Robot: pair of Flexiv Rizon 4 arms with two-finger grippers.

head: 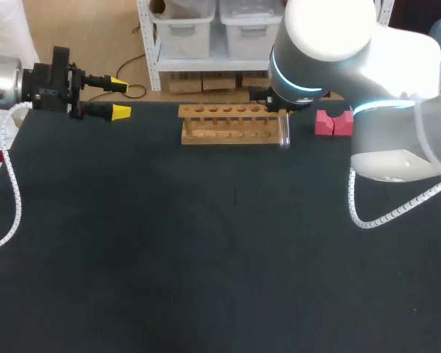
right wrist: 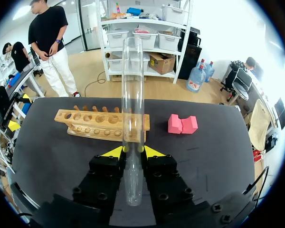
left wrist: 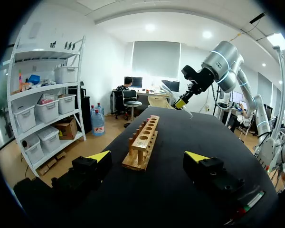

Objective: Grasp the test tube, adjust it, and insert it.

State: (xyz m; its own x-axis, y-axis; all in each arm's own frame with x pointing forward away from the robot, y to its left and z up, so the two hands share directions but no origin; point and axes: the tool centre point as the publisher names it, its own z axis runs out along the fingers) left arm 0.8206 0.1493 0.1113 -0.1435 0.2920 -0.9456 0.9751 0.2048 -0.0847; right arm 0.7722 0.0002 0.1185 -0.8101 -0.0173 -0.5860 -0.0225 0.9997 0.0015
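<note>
test tube (right wrist: 133, 95): clear glass, standing upright just beside the right end of the rack (head: 231, 123), outside its holes  
right gripper (right wrist: 133, 151): yellow tips pinched on the tube's lower part from both sides, sitting over the rack's right end  
left gripper (head: 119, 98): fingers wide apart, holding nothing, well off the rack's left end  
pink block (head: 333, 123): a bit past the rack's right end  
table (head: 206, 243): black top, rack sits near its far edge
</note>
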